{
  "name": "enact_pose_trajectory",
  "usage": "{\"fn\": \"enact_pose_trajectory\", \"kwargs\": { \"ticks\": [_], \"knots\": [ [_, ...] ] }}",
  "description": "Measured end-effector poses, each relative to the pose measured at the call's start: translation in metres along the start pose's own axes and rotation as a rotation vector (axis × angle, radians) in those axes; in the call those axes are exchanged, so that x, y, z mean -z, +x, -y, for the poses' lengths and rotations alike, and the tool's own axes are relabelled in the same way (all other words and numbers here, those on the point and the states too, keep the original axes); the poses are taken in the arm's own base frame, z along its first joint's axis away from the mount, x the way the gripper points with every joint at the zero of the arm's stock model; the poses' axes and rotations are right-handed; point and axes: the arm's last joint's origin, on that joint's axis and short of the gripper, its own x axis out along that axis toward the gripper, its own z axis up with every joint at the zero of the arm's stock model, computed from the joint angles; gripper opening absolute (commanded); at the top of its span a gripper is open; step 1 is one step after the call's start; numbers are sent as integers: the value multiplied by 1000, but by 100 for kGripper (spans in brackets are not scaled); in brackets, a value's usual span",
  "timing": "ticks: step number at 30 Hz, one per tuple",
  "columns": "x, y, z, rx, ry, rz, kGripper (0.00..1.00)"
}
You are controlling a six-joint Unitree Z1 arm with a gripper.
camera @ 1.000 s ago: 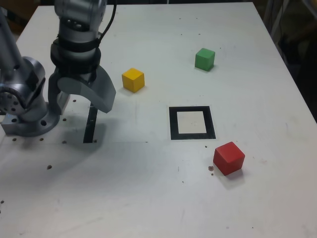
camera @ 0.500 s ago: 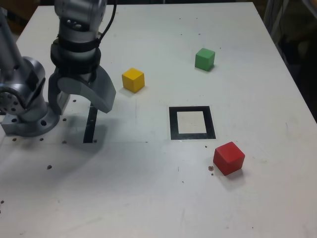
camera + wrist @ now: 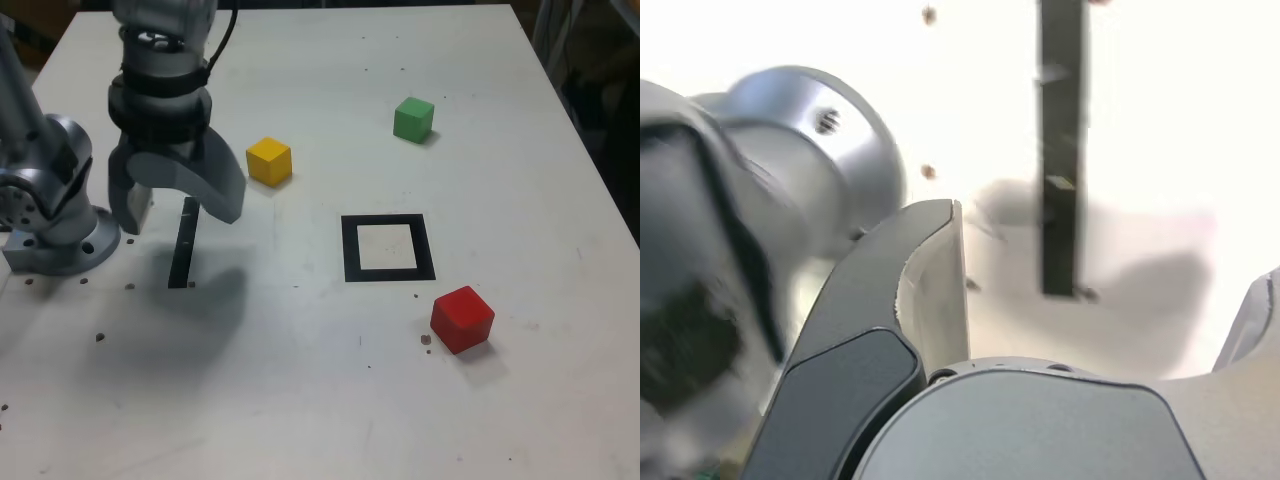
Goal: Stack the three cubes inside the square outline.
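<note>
Tool (image 3: 178, 208) spread wide, empty. Yellow cube (image 3: 269, 161) looks light, rigid; pinch 2 opposite flat sides.

In the exterior view the arm (image 3: 160, 40) runs off the top edge, and the strip's (image 3: 183, 250) upper end shows between the claw's fingers; the base (image 3: 45, 210) is cut by the exterior view's left edge; in the wrist view one finger (image 3: 1255, 325) is clipped by the frame, the base (image 3: 760, 200) is blurred, and no cube shows; the surface (image 3: 1160, 120) is washed out to white.
</note>
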Motion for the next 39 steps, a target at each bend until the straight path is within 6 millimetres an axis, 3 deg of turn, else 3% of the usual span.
{"fn": "enact_pose_trajectory", "kwargs": {
  "ticks": [9,18,29,35,39],
  "knots": [
    [-71,-27,47,-28,99,73,99],
    [-103,-57,85,-146,143,13,99],
    [-168,-77,126,-152,225,92,99],
    [-192,-92,138,-137,315,165,99],
    [-194,-84,138,-138,229,144,96]
  ]
}}
